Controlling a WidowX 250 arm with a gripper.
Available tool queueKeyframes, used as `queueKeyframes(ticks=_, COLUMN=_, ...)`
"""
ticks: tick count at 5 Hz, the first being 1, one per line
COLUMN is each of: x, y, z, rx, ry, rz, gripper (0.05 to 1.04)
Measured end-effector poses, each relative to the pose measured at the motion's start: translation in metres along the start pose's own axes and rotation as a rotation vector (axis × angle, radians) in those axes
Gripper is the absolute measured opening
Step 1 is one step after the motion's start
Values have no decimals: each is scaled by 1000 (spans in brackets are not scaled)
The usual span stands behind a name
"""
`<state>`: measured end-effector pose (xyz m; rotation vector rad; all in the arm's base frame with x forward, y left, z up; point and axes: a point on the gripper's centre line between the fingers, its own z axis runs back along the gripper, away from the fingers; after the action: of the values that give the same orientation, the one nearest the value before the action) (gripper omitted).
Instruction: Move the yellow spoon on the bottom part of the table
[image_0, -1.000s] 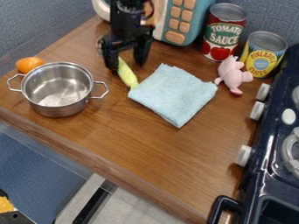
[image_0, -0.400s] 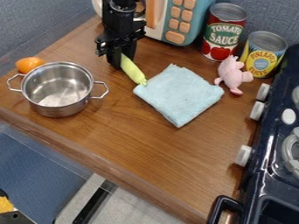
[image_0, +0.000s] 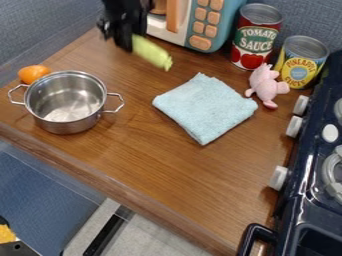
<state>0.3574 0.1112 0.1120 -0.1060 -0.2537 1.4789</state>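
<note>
Brown wood-grained table (image_0: 160, 165), set against blue-grey walls (image_0: 40, 25).

Item: one elongated yellow-green object (image_0: 151, 51), toward the table's upper left, slanting down to the right from the gripper and apparently raised above the wood. Its finer shape is blurred.

Item: one black gripper (image_0: 127, 42), pinching that object at its upper left end.

Item: one pale blue cloth (image_0: 204, 107), flat, below and to the right of the object, well apart from it.

Item: one teal-and-white toy appliance (image_0: 225, 25) with orange buttons, at the back, right of the gripper.

Item: one steel pot (image_0: 65, 122), two side handles, upright at the left.

Item: one orange rounded piece (image_0: 33, 73), just beside the pot's rim, on its far left.

Item: one pink toy animal (image_0: 266, 86), right of the cloth, before two upright cans: one red-labelled can (image_0: 256, 37), one yellow-labelled can (image_0: 299, 67).

Item: one dark blue stove (image_0: 300, 175) with white knobs, right edge.
</note>
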Motion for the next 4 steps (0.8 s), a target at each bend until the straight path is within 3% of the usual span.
queueKeyframes(ticks=1, x=-10, y=9, z=23, rx=-22, ry=12, rz=46, gripper=327)
queueKeyframes(ticks=3, x=-101, y=50, z=55, rx=-90, ry=115, rz=1, gripper=327)
queueKeyframes(ticks=4, x=-127, y=76, z=47, rx=-30, ry=139, rz=46, gripper=326)
